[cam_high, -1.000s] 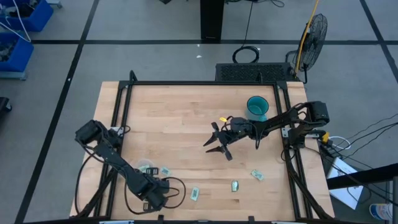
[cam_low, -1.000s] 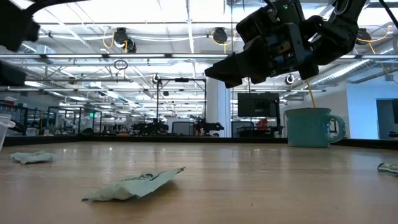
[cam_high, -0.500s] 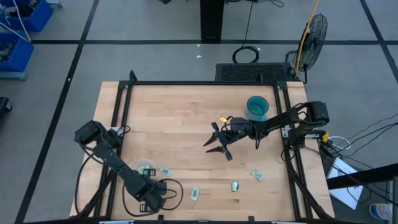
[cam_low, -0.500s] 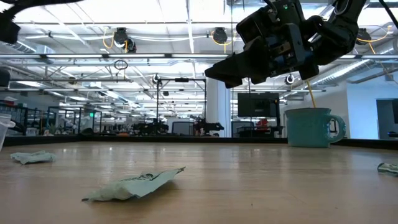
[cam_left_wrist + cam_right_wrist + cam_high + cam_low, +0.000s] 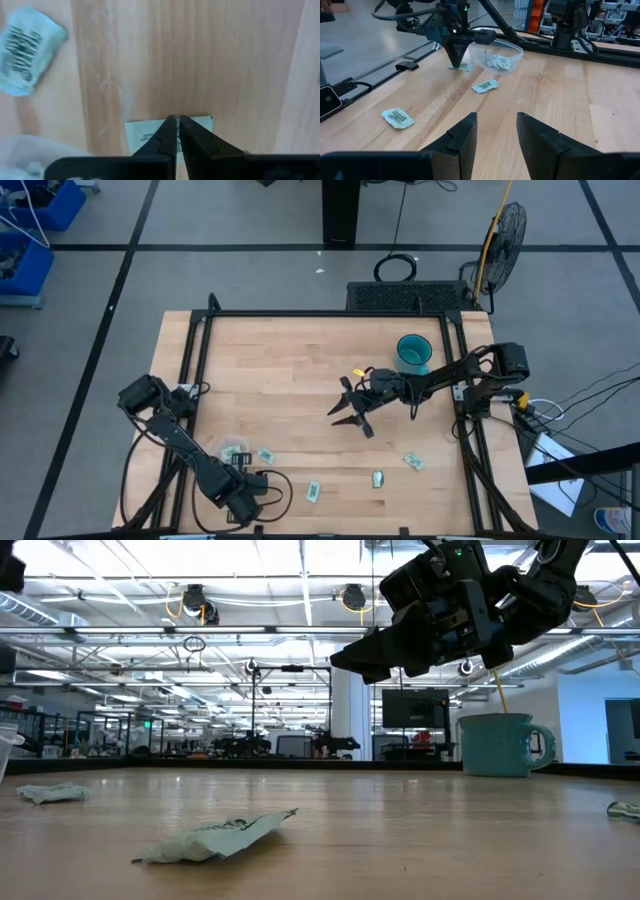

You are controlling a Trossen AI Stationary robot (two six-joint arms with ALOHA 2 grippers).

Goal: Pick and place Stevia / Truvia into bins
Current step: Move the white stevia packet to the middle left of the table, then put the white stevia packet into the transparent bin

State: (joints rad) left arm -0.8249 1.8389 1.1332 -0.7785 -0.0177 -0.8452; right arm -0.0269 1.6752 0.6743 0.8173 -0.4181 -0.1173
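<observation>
Several pale green and white Stevia sachets lie flat on the wooden table: (image 5: 265,455), (image 5: 313,491), (image 5: 377,478), (image 5: 414,462). The clear bin (image 5: 496,55), also seen from above (image 5: 233,450), holds a few sachets. Beside it, near the table's front left, my left gripper (image 5: 175,119) points straight down, shut on one more sachet (image 5: 142,135). In the right wrist view that gripper (image 5: 456,59) stands on the sachet (image 5: 465,66). My right gripper (image 5: 495,122) hovers open above the table's middle (image 5: 345,412), holding nothing. My left gripper comes from above, pointing down, with its fingertips (image 5: 169,125) closed together on the sachet's middle strip (image 5: 150,129). The sachet shows on both sides of the fingers. It lies flat on the table; the fingers hide the place of contact itself.
A teal cup (image 5: 414,352) stands at the far right, behind my right arm. A black frame (image 5: 320,313) runs along the table's far and side edges. Bare wood lies between the two arms.
My left arm has drifted a little toward the table's near left corner; its dark shape has slid out of the low view's upper left. My right arm has kept still.
</observation>
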